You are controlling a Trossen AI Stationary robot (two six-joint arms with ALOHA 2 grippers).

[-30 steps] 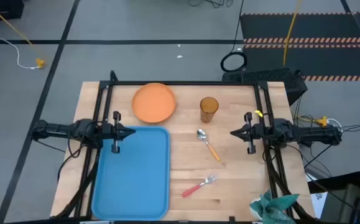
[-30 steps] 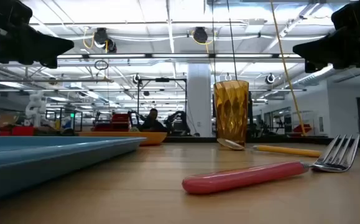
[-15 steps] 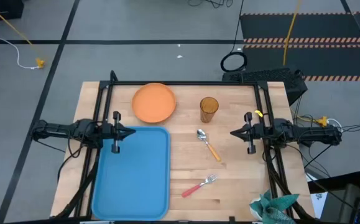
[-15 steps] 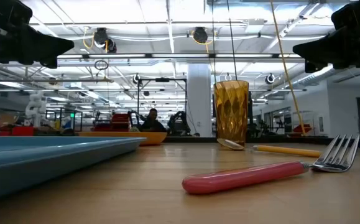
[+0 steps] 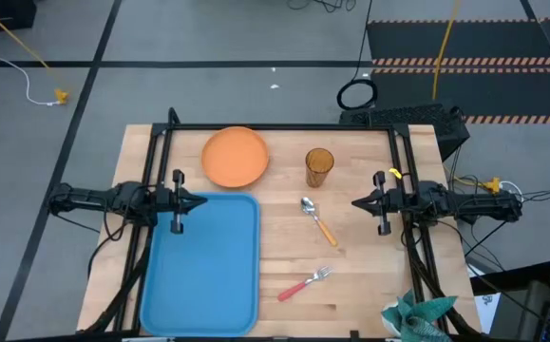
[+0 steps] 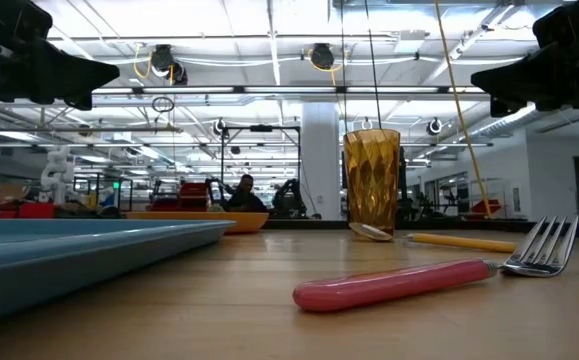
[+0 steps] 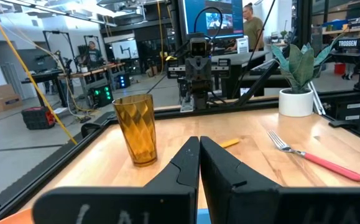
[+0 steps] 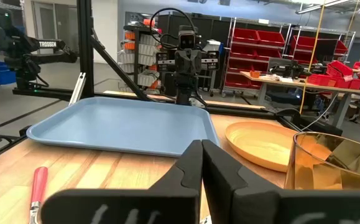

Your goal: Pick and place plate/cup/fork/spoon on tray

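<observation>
**Both arms wait above the counter, tableware not yet on the tray**

The left gripper has its two fingers pressed together and they hold nothing. It hangs above the far edge of the tray, at the left side of the counter. The right gripper also has its fingers closed on nothing. It hangs above bare wood at the right side, and the two grippers point toward each other.

The light-blue tray lies flat near the left front of the counter and nothing is on it. The plate lies just beyond the far edge of the tray. The cup stands upright to the right of the plate, apart from it. The spoon lies near the cup, between the tray and the right gripper. The fork lies nearer the front edge, to the right of the tray.
</observation>
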